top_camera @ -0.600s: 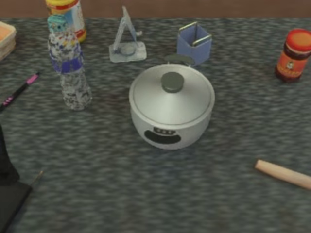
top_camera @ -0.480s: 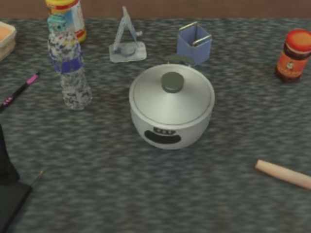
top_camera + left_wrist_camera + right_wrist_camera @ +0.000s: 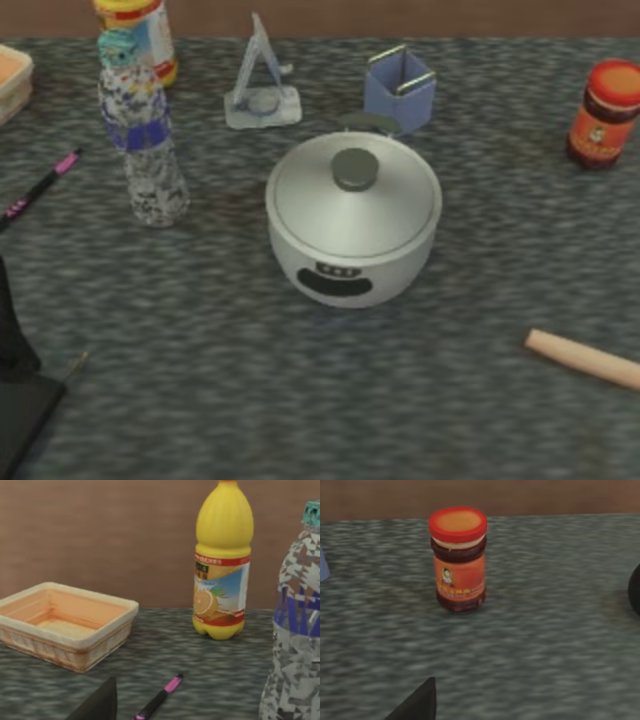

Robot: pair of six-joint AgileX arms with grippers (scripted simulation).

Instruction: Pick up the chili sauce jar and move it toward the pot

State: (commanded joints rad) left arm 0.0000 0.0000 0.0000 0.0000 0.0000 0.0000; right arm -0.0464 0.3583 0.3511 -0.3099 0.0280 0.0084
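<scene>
While right gripper (image 3: 415, 705) shows only one dark fingertip, opening impossible to tell, chili sauce jar (image 3: 459, 559) stands upright ahead, untouched, at table's far right (image 3: 604, 112). Pot (image 3: 352, 218) sits mid-table, well apart. Left arm (image 3: 15, 370) parked at near-left edge, its grip also unreadable.

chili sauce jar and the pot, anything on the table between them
Nothing: in the top view only bare table lies between the chili sauce jar and the pot.
</scene>
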